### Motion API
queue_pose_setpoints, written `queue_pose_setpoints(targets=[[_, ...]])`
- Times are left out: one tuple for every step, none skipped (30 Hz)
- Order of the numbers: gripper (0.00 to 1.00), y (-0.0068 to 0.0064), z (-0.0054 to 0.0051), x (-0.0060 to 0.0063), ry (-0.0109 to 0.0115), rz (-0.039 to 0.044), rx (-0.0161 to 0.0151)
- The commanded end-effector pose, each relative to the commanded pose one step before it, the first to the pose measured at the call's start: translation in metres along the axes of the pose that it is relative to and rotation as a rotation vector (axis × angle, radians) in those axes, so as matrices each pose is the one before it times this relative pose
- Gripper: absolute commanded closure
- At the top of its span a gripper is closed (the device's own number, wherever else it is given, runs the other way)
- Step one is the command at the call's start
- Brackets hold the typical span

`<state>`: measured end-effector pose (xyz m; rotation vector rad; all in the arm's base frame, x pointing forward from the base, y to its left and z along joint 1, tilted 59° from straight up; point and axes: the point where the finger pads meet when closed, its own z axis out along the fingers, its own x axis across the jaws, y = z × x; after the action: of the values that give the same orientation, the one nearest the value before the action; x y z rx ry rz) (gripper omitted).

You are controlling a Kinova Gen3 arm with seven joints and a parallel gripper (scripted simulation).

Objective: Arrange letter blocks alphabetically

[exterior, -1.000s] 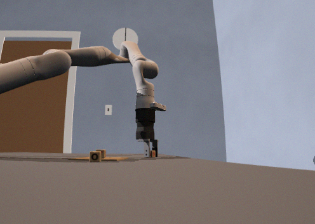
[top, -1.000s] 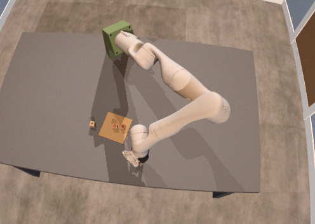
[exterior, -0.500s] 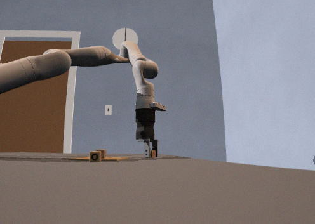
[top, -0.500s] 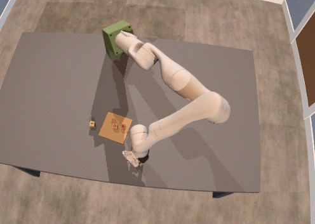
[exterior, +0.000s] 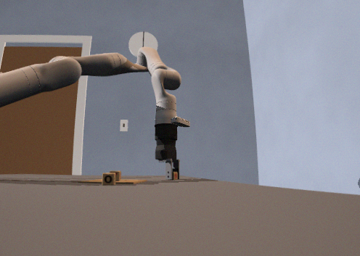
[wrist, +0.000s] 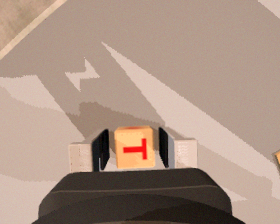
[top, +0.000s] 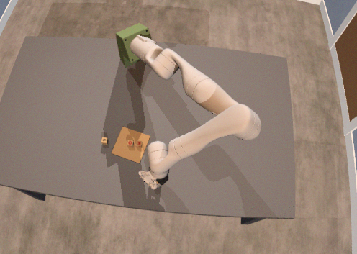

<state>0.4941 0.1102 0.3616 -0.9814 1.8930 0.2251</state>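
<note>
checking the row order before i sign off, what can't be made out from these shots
- Letters on the two mat blocks: top view, too small and blurred to read.
- Top of the off-mat block: top view, too small to tell.
- T block against the fingers: wrist view shows it between them, but contact can't be judged; in the top view the wrist hides it.
- Mat: exterior view is edge-on, so block spacing is lost.

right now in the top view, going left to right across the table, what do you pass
lone block off the mat → orange mat → first lettered block on it → second lettered block on it → claw, open and lowered around the T block, which the arm hides in this view
</note>
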Motion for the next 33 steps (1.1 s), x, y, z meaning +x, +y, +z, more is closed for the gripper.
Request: queue_pose_setpoints(targets=[[0.21, -0.00129, 0.00012, -0.00259, -0.00535, -0.00663, 0.00202], [0.21, 0.0, 0.0, 0.0, 0.0, 0.0, 0.0], [0.21, 0.0, 0.0, 0.0, 0.0, 0.0, 0.0], [0.21, 0.0, 0.0, 0.0, 0.0, 0.0, 0.0], [0.21, 0.0, 0.0, 0.0, 0.0, 0.0, 0.0], [0.51, 0.0, 0.0, 0.0, 0.0, 0.0, 0.0], [0.51, 0.0, 0.0, 0.0, 0.0, 0.0, 0.0], [0.51, 0.0, 0.0, 0.0, 0.0, 0.0, 0.0], [0.51, 0.0, 0.0, 0.0, 0.0, 0.0, 0.0], [0.51, 0.0, 0.0, 0.0, 0.0, 0.0, 0.0], [0.51, 0.0, 0.0, 0.0, 0.0, 0.0, 0.0], [0.51, 0.0, 0.0, 0.0, 0.0, 0.0, 0.0], [0.51, 0.0, 0.0, 0.0, 0.0, 0.0, 0.0], [0.51, 0.0, 0.0, 0.0, 0.0, 0.0, 0.0], [0.51, 0.0, 0.0, 0.0, 0.0, 0.0, 0.0], [0.51, 0.0, 0.0, 0.0, 0.0, 0.0, 0.0], [0.51, 0.0, 0.0, 0.0, 0.0, 0.0, 0.0], [0.51, 0.0, 0.0, 0.0, 0.0, 0.0, 0.0], [0.51, 0.0, 0.0, 0.0, 0.0, 0.0, 0.0], [0.51, 0.0, 0.0, 0.0, 0.0, 0.0, 0.0], [0.51, 0.0, 0.0, 0.0, 0.0, 0.0, 0.0], [0.51, 0.0, 0.0, 0.0, 0.0, 0.0, 0.0], [0.51, 0.0, 0.0, 0.0, 0.0, 0.0, 0.0], [0.51, 0.0, 0.0, 0.0, 0.0, 0.0, 0.0], [0.51, 0.0, 0.0, 0.0, 0.0, 0.0, 0.0], [0.51, 0.0, 0.0, 0.0, 0.0, 0.0, 0.0], [0.51, 0.0, 0.0, 0.0, 0.0, 0.0, 0.0], [0.51, 0.0, 0.0, 0.0, 0.0, 0.0, 0.0], [0.51, 0.0, 0.0, 0.0, 0.0, 0.0, 0.0], [0.51, 0.0, 0.0, 0.0, 0.0, 0.0, 0.0], [0.51, 0.0, 0.0, 0.0, 0.0, 0.0, 0.0], [0.51, 0.0, 0.0, 0.0, 0.0, 0.0, 0.0], [0.51, 0.0, 0.0, 0.0, 0.0, 0.0, 0.0]])
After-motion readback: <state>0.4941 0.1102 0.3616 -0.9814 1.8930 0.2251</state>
